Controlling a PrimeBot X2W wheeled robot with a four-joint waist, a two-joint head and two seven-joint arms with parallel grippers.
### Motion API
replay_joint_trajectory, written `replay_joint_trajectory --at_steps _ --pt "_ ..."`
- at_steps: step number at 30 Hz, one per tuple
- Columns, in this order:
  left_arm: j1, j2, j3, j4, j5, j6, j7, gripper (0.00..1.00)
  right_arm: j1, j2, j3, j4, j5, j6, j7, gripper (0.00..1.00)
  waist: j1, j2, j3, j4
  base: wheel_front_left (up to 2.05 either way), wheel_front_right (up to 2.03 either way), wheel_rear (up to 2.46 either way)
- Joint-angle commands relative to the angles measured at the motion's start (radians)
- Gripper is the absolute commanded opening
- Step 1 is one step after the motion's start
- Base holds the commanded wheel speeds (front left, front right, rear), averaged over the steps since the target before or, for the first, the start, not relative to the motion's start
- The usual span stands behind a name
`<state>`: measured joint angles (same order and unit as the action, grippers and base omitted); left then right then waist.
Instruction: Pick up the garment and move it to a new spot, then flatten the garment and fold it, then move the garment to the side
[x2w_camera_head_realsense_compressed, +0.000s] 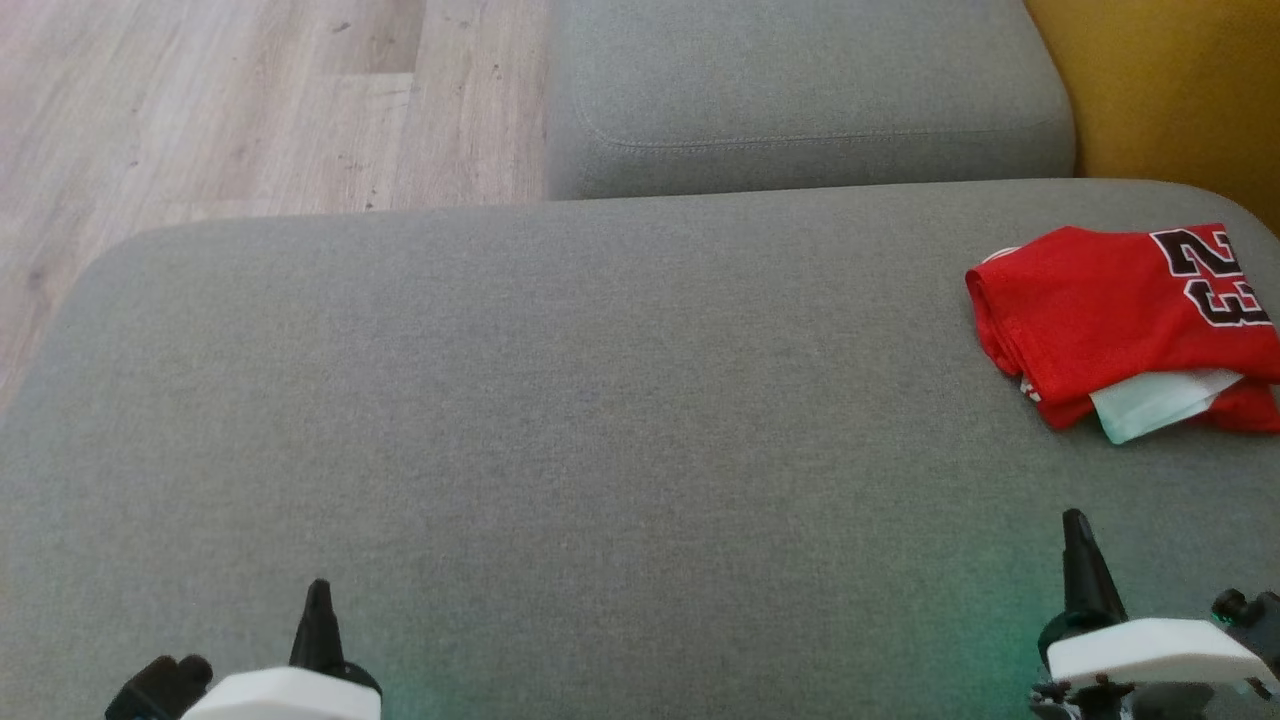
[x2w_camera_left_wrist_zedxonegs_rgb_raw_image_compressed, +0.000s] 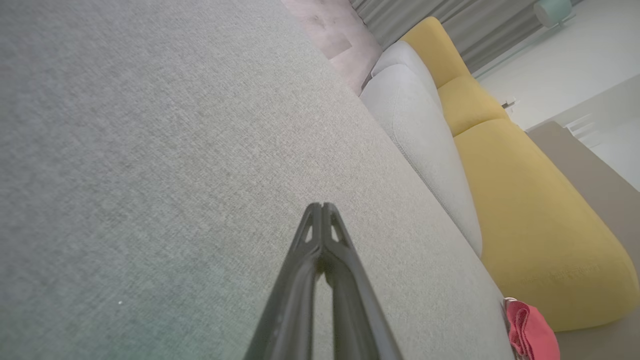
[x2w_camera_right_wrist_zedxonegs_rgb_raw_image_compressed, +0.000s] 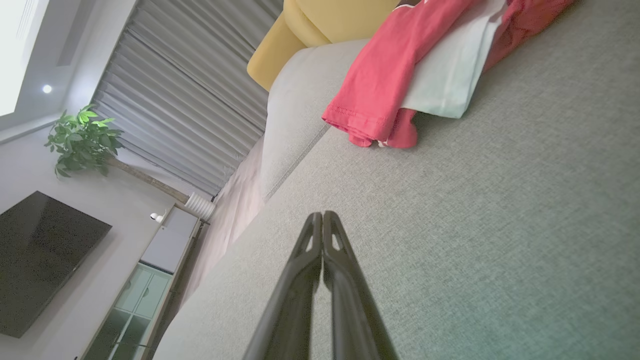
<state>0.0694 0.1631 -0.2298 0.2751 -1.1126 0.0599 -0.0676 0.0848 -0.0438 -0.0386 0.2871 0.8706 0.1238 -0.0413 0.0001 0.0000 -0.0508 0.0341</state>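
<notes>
Red jersey (x2w_camera_head_realsense_compressed: 1110, 320) sits at the far right of the head view, about mid-height, folded into a lumpy bundle on the big grey cushion (x2w_camera_head_realsense_compressed: 560, 420). It's partly cut off by the frame edge. A black "23" shows on top, and a pale bit of fabric sticks out of the bottom edge.

Left gripper (x2w_camera_head_realsense_compressed: 318, 600) is down at the lower left and right gripper (x2w_camera_head_realsense_compressed: 1078, 540) at the lower right, both hovering over bare cushion. The right one is nearer the jersey but not touching it. In the wrist views, left (x2w_camera_left_wrist_zedxonegs_rgb_raw_image_compressed: 321, 207) and right (x2w_camera_right_wrist_zedxonegs_rgb_raw_image_compressed: 322, 216) both have their jaws pressed fully together at the tips, with nothing in them.

Left wrist view catches the jersey (x2w_camera_left_wrist_zedxonegs_rgb_raw_image_compressed: 530, 332) as a small red scrap in the bottom right corner. In the right wrist view the jersey (x2w_camera_right_wrist_zedxonegs_rgb_raw_image_compressed: 380, 85) is at the top, right of centre.

Wood floor (x2w_camera_head_realsense_compressed: 220, 100) is upper left in the head view, a yellow cushion (x2w_camera_head_realsense_compressed: 1170, 90) upper right.
</notes>
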Motion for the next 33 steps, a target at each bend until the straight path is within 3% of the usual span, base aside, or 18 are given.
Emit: replay_joint_trajectory --at_steps 1,33 --pt "-0.061 -0.002 0.038 -0.029 -0.023 -0.012 0.006 0.00 -0.056 -0.009 0.003 -0.036 0.034 0.004 0.009 0.00 -0.0001 0.0000 0.001 -0.001 0.00 0.00 0.00" --pt "-0.119 -0.055 0.188 -0.029 -0.261 -0.101 0.091 0.00 -0.124 -0.011 -0.033 -0.039 0.389 0.005 0.079 0.00 -0.0001 0.0000 0.028 -0.017 0.00 0.00 0.00"
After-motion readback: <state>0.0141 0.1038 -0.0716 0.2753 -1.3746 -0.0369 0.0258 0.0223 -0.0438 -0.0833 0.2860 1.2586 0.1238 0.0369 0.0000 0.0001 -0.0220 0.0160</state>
